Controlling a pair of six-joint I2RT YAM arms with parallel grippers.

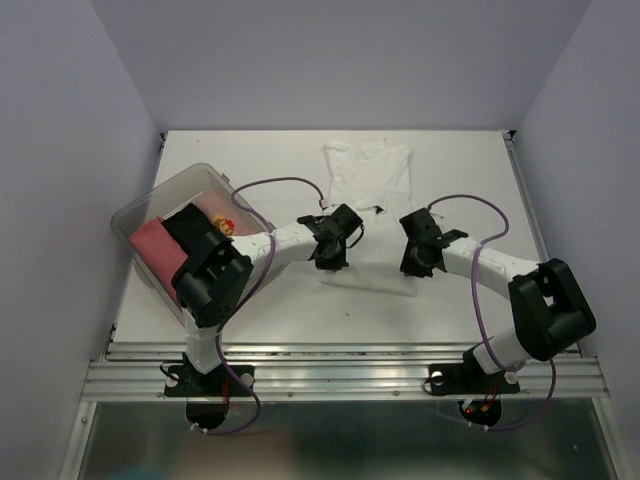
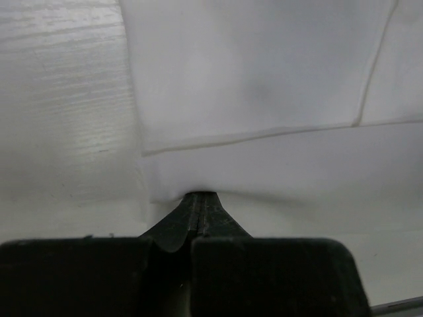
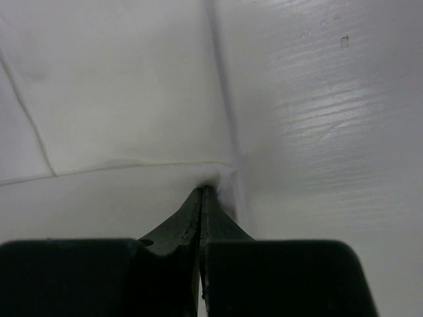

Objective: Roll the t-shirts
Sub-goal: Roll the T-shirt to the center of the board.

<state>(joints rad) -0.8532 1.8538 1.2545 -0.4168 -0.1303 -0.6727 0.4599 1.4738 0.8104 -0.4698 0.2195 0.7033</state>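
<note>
L hand (image 2: 201, 196): clenched on near-edge corner of white t-shirt (image 2: 264, 79), low centre of wrist view.
R hand (image 3: 202, 191): clenched on other near corner.
Shirt: laid flat on table (image 1: 250, 305), mid top view.
Tip: corners to be lifted level & turned over together, roll kept tight.

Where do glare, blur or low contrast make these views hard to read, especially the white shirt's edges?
Top external: even light, sharp, but the white t-shirt barely separates from the white table. Left wrist: the left gripper is a dark, soft-focused mass near the lens; table sheen at left. Right wrist: the right gripper likewise blurred; bright table streaks at right.
</note>
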